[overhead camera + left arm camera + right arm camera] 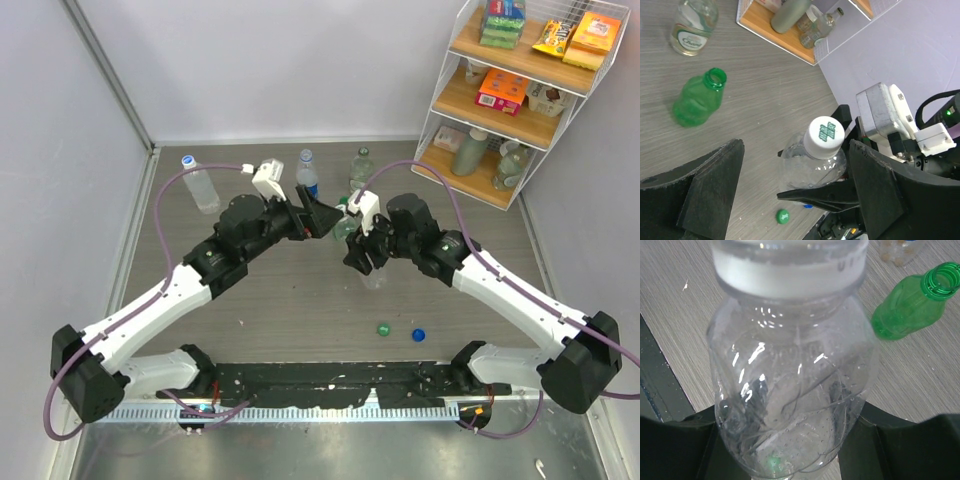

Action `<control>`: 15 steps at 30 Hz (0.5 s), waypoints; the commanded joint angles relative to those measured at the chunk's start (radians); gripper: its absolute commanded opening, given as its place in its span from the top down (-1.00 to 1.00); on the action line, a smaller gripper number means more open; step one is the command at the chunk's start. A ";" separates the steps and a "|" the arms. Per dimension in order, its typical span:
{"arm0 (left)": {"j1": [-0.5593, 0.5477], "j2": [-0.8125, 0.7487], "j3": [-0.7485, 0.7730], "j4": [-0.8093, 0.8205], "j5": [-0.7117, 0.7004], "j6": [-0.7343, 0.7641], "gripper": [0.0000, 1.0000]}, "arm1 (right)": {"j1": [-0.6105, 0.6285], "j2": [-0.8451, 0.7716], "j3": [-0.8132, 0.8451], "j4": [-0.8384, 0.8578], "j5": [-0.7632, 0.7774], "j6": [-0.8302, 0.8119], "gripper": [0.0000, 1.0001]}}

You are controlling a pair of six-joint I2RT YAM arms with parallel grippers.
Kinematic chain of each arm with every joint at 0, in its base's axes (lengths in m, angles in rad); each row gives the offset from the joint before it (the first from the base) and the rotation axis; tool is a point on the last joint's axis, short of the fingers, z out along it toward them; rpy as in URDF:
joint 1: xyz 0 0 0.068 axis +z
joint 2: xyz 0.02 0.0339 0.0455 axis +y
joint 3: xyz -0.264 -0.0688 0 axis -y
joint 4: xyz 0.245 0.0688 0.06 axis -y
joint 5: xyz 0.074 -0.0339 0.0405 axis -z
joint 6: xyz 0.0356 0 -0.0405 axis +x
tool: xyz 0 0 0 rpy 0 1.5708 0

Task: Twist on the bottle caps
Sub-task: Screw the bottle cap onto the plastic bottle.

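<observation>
R jaws are clamped on the plain clear bottle, around its body, holding it upright approx. mid-desk. Can't tell if its base rests on the desk. The white cap sits on the neck; whether the threads have caught, or how tight it is, can't be seen.

L jaws are spread wide, one finger each side of the cap, neither touching it. Prob. reason for the setup: R stops the bottle spinning so L can close on the cap & twist. So I'd judge this is bottle 1 of 3, cap placed but tightening not confirmed.

The green bottle stands on the desk just beyond, neck open, no cap. The green cap & blue cap lie loose nearer the arm bases, well apart from any bottle. The cola-label bottle stands at the back.

Risk, as I see it: thin plastic may flex or slip in R's grip once torque goes on.
</observation>
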State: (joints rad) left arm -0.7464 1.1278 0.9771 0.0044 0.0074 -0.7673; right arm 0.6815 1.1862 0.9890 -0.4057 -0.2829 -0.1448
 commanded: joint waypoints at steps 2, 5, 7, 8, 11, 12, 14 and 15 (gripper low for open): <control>-0.018 0.021 0.032 0.106 0.029 -0.010 -0.65 | 0.004 0.010 0.008 0.030 -0.032 -0.010 0.98; -0.019 0.038 0.052 0.088 0.028 -0.001 -0.54 | 0.004 0.012 0.005 0.030 -0.027 -0.016 0.98; -0.019 0.047 0.063 0.088 0.034 0.002 -0.42 | 0.003 0.009 0.004 0.030 -0.029 -0.016 0.98; -0.019 0.052 0.067 0.091 0.040 0.003 -0.38 | 0.004 0.010 0.002 0.028 -0.027 -0.018 0.98; -0.022 0.064 0.078 0.094 0.055 0.005 -0.24 | 0.004 0.010 0.002 0.025 -0.025 -0.021 0.98; -0.025 0.069 0.081 0.094 0.054 0.005 -0.21 | 0.004 0.010 0.002 0.025 -0.025 -0.022 0.98; -0.028 0.076 0.083 0.095 0.052 -0.001 -0.12 | 0.003 0.009 0.000 0.027 -0.033 -0.022 0.98; -0.028 0.082 0.086 0.095 0.057 -0.001 -0.10 | 0.004 0.009 0.002 0.025 -0.032 -0.024 0.98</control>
State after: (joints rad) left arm -0.7662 1.1961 1.0164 0.0475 0.0456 -0.7773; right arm 0.6815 1.1984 0.9867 -0.4053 -0.2985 -0.1558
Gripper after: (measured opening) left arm 0.573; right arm 0.579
